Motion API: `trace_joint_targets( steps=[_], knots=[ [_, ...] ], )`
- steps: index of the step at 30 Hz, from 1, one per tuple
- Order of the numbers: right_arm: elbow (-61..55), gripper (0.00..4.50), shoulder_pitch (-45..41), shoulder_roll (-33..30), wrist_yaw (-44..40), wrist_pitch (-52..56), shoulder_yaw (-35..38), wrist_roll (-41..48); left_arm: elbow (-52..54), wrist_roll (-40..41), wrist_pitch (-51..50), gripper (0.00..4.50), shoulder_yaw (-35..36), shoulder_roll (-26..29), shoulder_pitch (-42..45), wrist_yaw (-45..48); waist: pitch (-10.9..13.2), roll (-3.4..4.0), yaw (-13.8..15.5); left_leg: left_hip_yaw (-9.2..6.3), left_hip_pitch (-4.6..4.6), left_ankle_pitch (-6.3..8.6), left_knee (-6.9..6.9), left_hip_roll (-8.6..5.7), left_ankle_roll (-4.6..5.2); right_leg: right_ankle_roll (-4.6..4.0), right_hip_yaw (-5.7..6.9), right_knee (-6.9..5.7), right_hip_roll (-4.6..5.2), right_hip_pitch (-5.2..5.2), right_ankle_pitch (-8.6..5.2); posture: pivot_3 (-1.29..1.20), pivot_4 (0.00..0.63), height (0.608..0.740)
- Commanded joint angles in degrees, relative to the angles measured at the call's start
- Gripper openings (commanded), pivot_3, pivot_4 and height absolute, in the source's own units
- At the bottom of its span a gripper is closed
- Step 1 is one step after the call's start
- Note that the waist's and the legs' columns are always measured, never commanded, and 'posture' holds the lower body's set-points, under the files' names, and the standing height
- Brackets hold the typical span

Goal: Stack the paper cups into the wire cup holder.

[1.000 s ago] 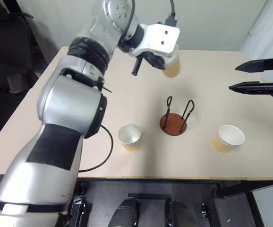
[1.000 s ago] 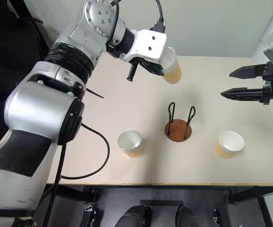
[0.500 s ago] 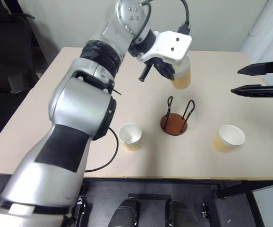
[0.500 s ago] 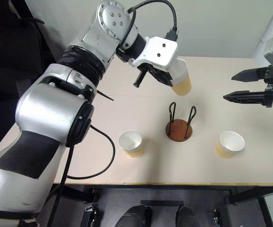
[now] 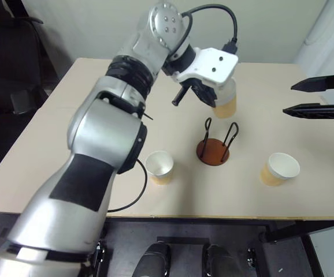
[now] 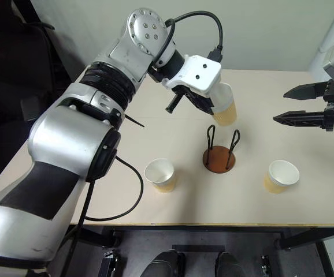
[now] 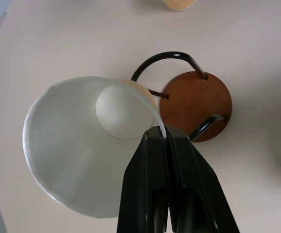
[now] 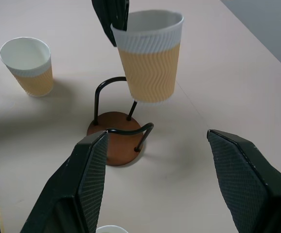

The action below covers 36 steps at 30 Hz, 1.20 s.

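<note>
- Carrying cup 1 of 3: left gripper [image 7: 166,133] is clamped on the rim wall of a paper cup [image 5: 225,103], 1 finger inside, 1 outside, cup roughly upright in the air at upper centre of the left eye frame.
- Wire cup holder [image 5: 213,151] sits mid-frame on the table [image 5: 51,133], brown disc base with 2 black wire loops, nothing in it yet.
- Held cup hangs above and slightly behind the holder, not yet over the base centre, judging by the right wrist view.
- Right gripper [image 5: 301,96] hovers at the right edge, fingers wide apart, holding nothing.
- 2 more cups stand upright: 1 lower left of the holder [image 5: 159,166], 1 lower right [image 5: 279,168], both apart from it.
- Next, my read: bring the cup over the base, keep it upright, lower between the loops, then release.
</note>
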<state>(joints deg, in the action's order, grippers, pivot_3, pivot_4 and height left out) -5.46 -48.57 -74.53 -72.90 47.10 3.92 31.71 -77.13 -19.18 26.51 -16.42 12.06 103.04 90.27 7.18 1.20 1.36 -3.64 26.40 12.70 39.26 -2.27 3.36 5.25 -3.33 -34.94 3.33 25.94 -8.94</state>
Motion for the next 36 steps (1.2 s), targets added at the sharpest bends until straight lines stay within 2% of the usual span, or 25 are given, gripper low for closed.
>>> trace_joint_targets(
  steps=[1, 32, 36],
  knots=[
    [-1.3, 3.27, -0.8, -1.2, 0.2, -0.1, 3.1, 0.5, 1.8, 1.2, 1.6, 0.04, -0.5, -0.5, 0.1, 2.2, 0.0, 0.00, 0.0, -0.03, 0.00, 0.01, 0.01, 0.01, 0.01, 0.05, -0.01, 0.01, 0.03, -0.01, 0.02, 0.00, 0.150, 0.740],
    [-1.4, 3.27, -0.4, -0.8, 0.9, 0.0, 2.9, 0.3, 1.6, 5.5, 5.4, 0.04, -10.3, -0.7, -1.6, 2.2, 0.0, 0.01, 0.1, -0.01, 0.02, 0.15, 0.46, 0.01, 0.20, 0.15, -0.05, -0.01, 0.05, -0.18, 0.07, 0.00, 0.150, 0.740],
    [-1.6, 3.27, -0.4, -0.9, 0.9, 0.1, 3.0, 0.3, 1.7, 5.6, 5.9, 0.92, -10.8, -0.7, -1.7, 2.2, 0.0, 0.01, 0.1, -0.03, 0.03, 0.17, 0.51, 0.02, 0.22, 0.16, -0.07, 0.00, 0.07, -0.21, 0.07, 0.00, 0.150, 0.740]
  ],
)
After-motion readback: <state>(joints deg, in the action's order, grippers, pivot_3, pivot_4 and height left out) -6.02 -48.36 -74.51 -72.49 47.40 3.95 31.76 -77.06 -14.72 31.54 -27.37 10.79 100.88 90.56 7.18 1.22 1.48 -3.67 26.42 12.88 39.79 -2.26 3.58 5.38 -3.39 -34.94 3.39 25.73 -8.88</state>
